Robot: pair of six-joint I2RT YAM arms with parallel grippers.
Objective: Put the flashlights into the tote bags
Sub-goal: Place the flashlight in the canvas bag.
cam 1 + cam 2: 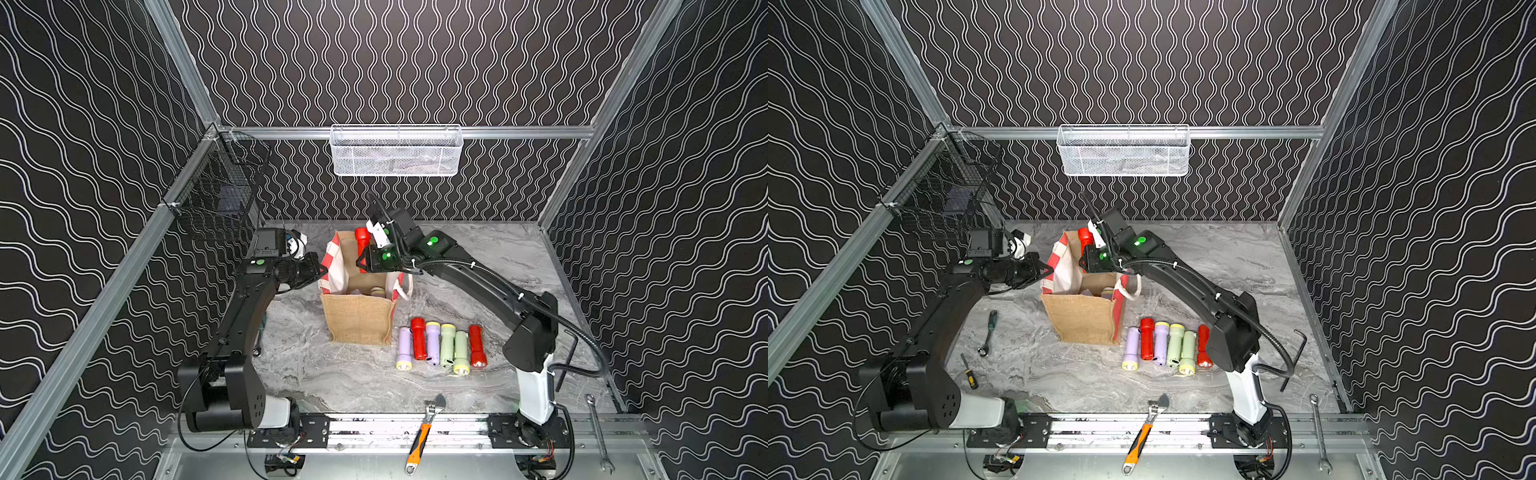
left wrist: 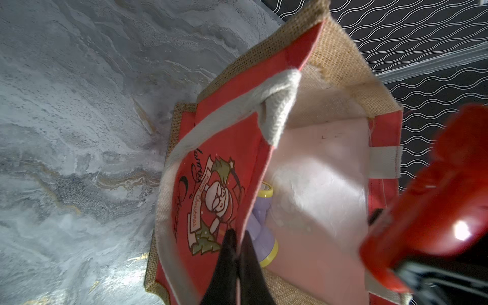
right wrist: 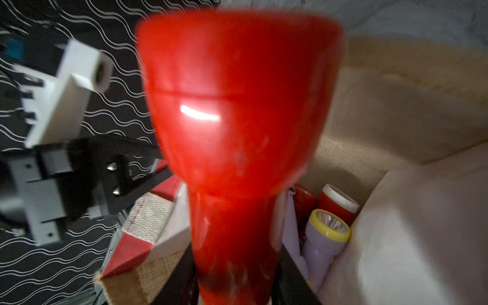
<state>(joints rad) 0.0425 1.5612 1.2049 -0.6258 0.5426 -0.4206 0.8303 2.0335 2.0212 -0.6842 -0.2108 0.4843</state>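
A glossy red flashlight (image 3: 237, 118) is gripped by the right fingers (image 1: 361, 262) over the coarse jute tote bag (image 1: 359, 318), whose printed wall is pinched by the closed left fingers (image 2: 235, 253). A yellow-rimmed lilac flashlight (image 3: 326, 232) inside is shown clearly by the wrist views alone; six flashlights (image 1: 440, 347) are lined up on the marbled bench (image 1: 324, 374).

Six flashlights (image 1: 447, 345) are lying on the desk (image 1: 332, 374): two lilac (image 1: 404, 347), two red (image 1: 418, 338), two pale green (image 1: 461, 351). One more red flashlight (image 1: 361, 239) is hanging over the single tote bag (image 1: 359, 318), and at least three are showing inside it, among them a lilac one (image 3: 323, 243) and a white-capped red one (image 3: 338, 204). Two wire baskets are hanging, one white (image 1: 395, 153) and one black (image 1: 216, 199). Three wrenches are lying about, orange-handled (image 1: 422, 436), silver (image 1: 598, 432) and green-handled (image 1: 988, 332), along with one screwdriver (image 1: 969, 374).
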